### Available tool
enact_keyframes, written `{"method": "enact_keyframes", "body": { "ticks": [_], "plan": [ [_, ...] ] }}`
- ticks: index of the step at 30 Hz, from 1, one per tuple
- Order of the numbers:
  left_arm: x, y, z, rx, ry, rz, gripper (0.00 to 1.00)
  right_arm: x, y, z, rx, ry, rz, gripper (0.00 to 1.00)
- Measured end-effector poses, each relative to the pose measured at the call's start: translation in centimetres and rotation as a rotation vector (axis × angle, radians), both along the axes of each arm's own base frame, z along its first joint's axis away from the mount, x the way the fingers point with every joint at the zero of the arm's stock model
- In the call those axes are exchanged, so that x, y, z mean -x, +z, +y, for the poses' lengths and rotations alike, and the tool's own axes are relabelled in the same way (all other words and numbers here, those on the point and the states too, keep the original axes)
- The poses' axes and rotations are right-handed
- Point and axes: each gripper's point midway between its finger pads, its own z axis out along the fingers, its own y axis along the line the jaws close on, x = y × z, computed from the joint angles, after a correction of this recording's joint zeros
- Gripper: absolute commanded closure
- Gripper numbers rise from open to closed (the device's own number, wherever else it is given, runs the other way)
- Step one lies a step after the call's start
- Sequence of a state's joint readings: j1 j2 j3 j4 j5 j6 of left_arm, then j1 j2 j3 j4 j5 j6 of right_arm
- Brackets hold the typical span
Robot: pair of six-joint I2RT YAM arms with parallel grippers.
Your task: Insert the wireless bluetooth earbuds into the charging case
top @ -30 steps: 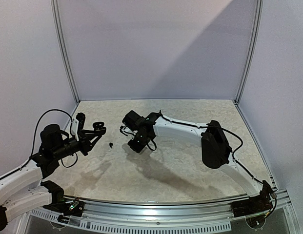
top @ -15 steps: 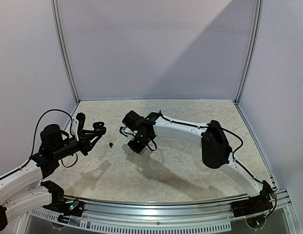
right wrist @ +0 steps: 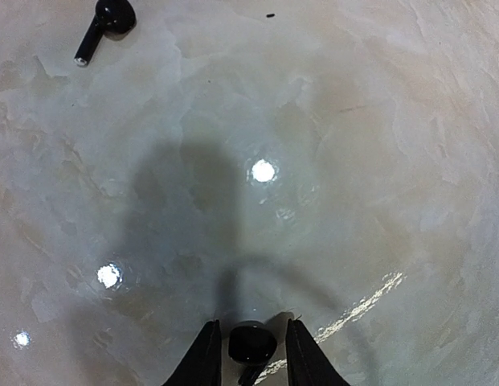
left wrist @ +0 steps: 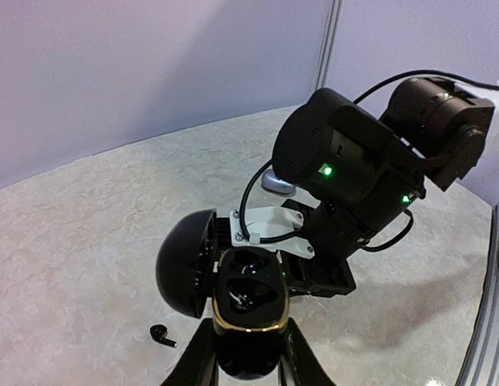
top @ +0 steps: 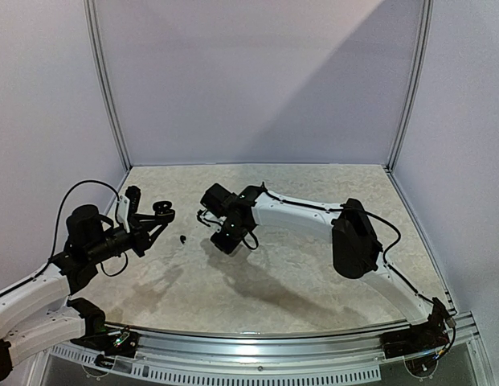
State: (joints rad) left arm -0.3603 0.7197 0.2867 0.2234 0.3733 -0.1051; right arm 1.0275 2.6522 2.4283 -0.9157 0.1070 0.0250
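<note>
My left gripper [left wrist: 249, 338] is shut on a black charging case [left wrist: 251, 299] with a gold rim, held up off the table. Its lid [left wrist: 185, 261] hangs open to the left and both wells face the camera. One black earbud [left wrist: 161, 335] lies on the table below the case, also seen as earbud [top: 183, 239] and earbud [right wrist: 104, 24]. My right gripper [right wrist: 251, 322] is low over the table just right of the case. A second black earbud [right wrist: 251, 344] sits between its fingers with a slim gap on each side. In the top view the left gripper [top: 157, 215] and the right gripper [top: 227, 240] face each other.
The right arm's wrist [left wrist: 345, 169] fills the space right behind the case. A greyish rounded thing [left wrist: 277, 183] peeks out behind it. Grey walls with metal posts [top: 104, 88] close in the marbled table [top: 313, 281]; a rail [top: 257, 338] runs along its near edge.
The right gripper has shifted very slightly near the table. The left arm and the case have stayed where they were.
</note>
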Motion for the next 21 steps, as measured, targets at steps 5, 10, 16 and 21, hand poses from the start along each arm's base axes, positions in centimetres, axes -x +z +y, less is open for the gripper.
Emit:
{"method": "enact_keyframes", "body": {
  "ticks": [5,10,16,21],
  "plan": [
    [0.00,0.00,0.00,0.000,0.000,0.000,1.00,0.01,-0.02,-0.27,0.012,-0.003,-0.002,0.77],
    [0.00,0.00,0.00,0.000,0.000,0.000,1.00,0.09,-0.01,-0.24,0.011,0.000,0.001,0.88],
    [0.00,0.00,0.00,-0.001,-0.001,-0.001,1.00,0.24,0.02,-0.10,0.004,0.007,0.010,1.00],
    [0.05,0.04,-0.04,-0.010,-0.006,-0.011,1.00,0.17,0.28,-0.03,-0.025,0.011,0.030,1.00]
  ]
}}
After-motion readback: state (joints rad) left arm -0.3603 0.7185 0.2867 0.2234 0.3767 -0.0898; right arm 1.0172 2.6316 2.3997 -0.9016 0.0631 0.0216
